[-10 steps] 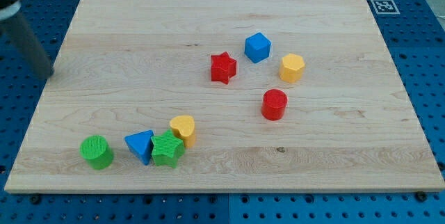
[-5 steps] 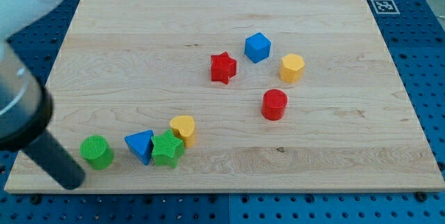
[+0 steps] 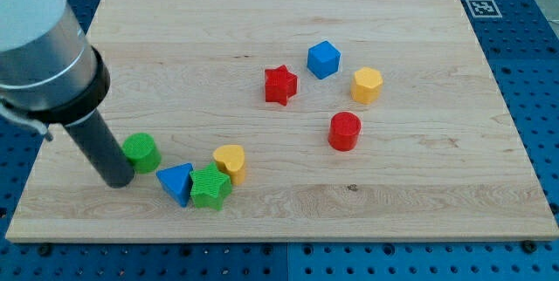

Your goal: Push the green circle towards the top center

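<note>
The green circle [image 3: 141,152] is a short green cylinder on the wooden board [image 3: 279,19], at the view's lower left. My tip [image 3: 117,179] rests on the board touching the circle's lower-left side. The dark rod runs up and to the left from there to a grey arm body. The circle stands just up and to the left of the blue triangle [image 3: 177,181].
A green star [image 3: 210,187] and a yellow heart [image 3: 231,161] sit next to the blue triangle. A red star [image 3: 280,85], blue cube [image 3: 323,58], yellow hexagon [image 3: 367,85] and red cylinder [image 3: 344,130] lie near the middle.
My tip has swept from the board's left edge down to the lower left, then up and right. The green circle has been pushed up and to the right by a short way.
</note>
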`<state>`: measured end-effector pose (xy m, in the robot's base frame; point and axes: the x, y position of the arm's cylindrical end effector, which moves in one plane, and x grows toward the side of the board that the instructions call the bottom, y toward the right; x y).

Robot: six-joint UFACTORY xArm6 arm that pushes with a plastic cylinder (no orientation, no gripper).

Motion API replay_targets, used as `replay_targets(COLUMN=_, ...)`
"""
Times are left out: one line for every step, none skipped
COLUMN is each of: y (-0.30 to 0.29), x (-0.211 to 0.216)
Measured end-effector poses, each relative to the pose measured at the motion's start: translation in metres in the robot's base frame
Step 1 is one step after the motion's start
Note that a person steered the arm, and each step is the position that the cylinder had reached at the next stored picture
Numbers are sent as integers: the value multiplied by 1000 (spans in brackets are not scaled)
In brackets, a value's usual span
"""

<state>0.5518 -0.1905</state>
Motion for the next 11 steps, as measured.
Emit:
replay_targets(y=5, x=-21)
replay_targets(y=25, x=-36)
replay_targets(y=42, x=-55)
replay_targets(y=56, x=-72)
replay_targets(y=63, x=-73)
replay_targets(y=75, x=-47)
replay_targets(y=99, x=-45)
replay_targets(y=99, x=-47)
replay_targets(y=99, x=-63)
replay_targets(y=99, x=-83)
replay_targets(y=101, x=-96)
